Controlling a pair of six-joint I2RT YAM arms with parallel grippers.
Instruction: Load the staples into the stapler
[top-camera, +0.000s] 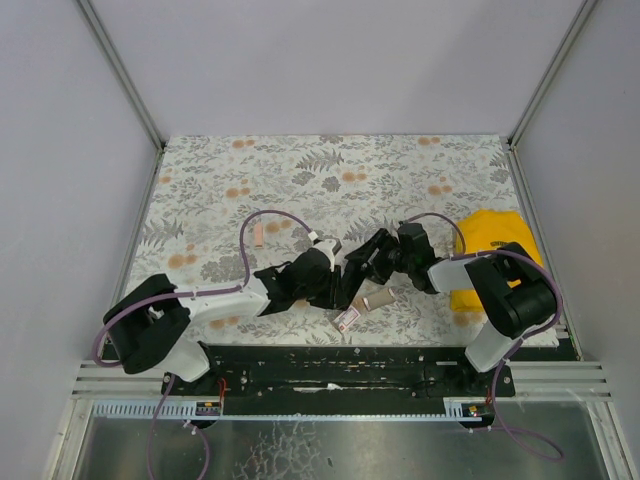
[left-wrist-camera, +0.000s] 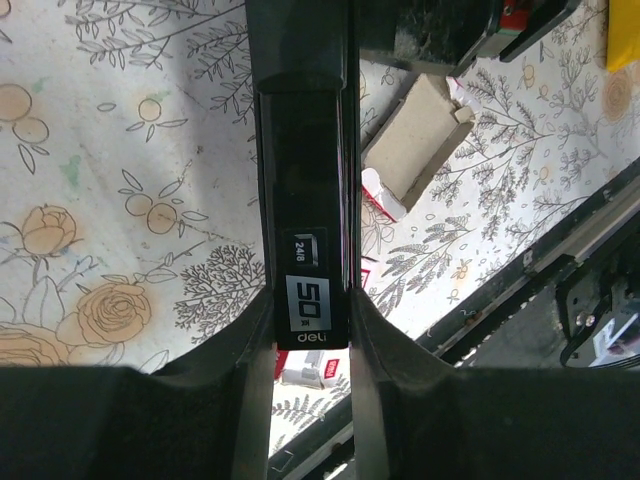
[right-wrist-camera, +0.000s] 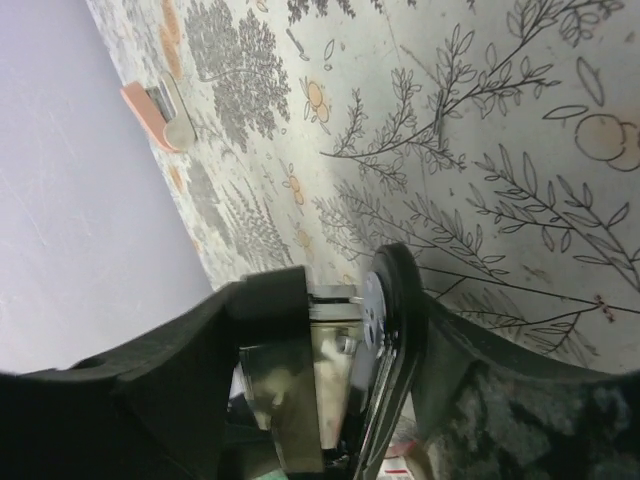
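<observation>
Stapler (left-wrist-camera: 305, 180) looks stiff, light, glossy, likely slippery; left end effector (left-wrist-camera: 308, 320) clamps its flat sides narrowly; right end effector (right-wrist-camera: 338, 300) is open around its metal part.

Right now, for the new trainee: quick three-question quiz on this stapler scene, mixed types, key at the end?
1. True or false: the left end effector is clamped on the slim black desk stapler.
2. Pick one. The crumpled yellow cloth lies: A) on the right side of the floral-patterned table; B) under the stapler; C) in the left end effector.
3. Short answer: what material is the small brown box lying on the table near the stapler?
Key: 1 true; 2 A; 3 cardboard.
</observation>
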